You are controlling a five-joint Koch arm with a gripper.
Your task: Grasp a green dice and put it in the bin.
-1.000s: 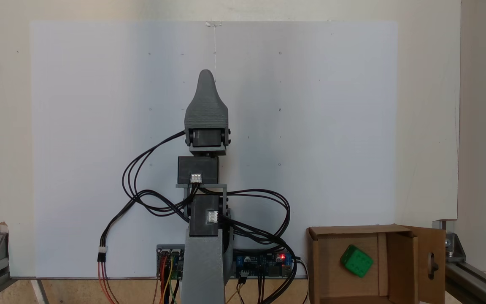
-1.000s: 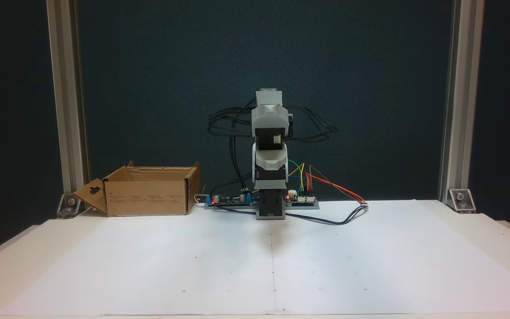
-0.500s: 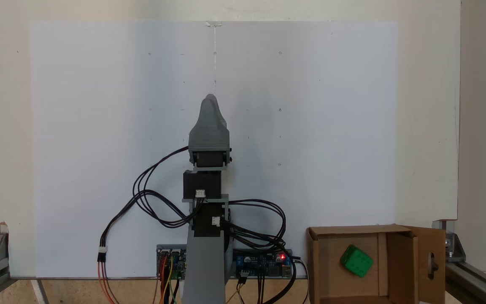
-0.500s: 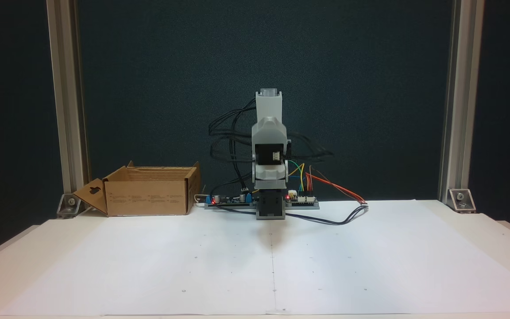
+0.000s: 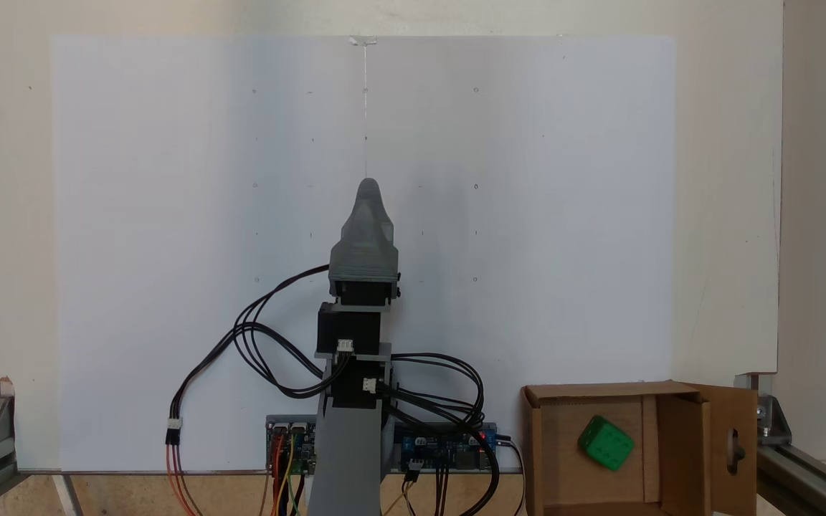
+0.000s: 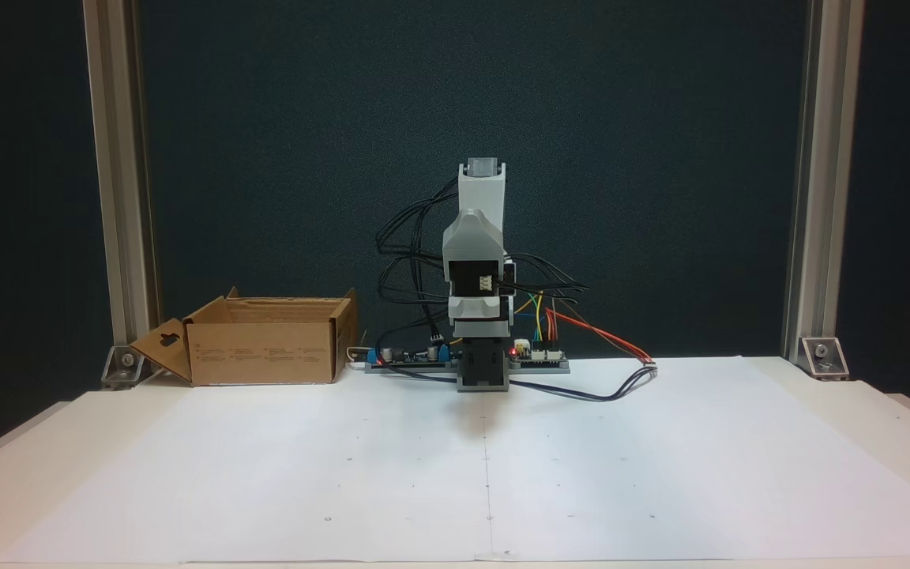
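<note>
One gripper [image 5: 368,188] points out over the white paper sheet [image 5: 169,215]; only a single tip shows, so its opening cannot be told. Beside the arm's base, the green dice [image 5: 605,443] lies inside the bin [image 5: 682,444], tilted.

Big white paper sheet [image 5: 169,215] taped over the tabletop, with tiny dots marked on it in a grid. Behind it there's a dark blue-green backdrop [image 6: 305,118] between two aluminium frame posts [image 6: 111,197]. Circuit boards [image 6: 538,359] sit at the back edge with a red LED lit, plus colourful jumper wires [image 6: 581,324] and looping black cables [image 5: 262,351].
</note>
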